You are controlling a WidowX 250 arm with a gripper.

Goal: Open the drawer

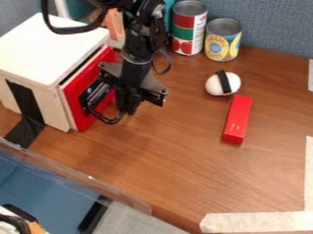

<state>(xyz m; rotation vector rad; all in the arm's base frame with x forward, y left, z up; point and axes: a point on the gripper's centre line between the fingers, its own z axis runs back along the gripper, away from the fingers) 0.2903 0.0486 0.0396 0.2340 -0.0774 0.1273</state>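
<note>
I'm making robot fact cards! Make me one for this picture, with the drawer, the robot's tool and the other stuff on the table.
drawer: red front, not pulled far out
tool: right by the red front
box: white top, black tape on its side
cans: two, at the back
ball-like thing: white with a black band
block: red, long, lying flat

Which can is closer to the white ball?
The yellow-and-blue can, just behind it; the red-and-green can stands farther left in view.
</note>
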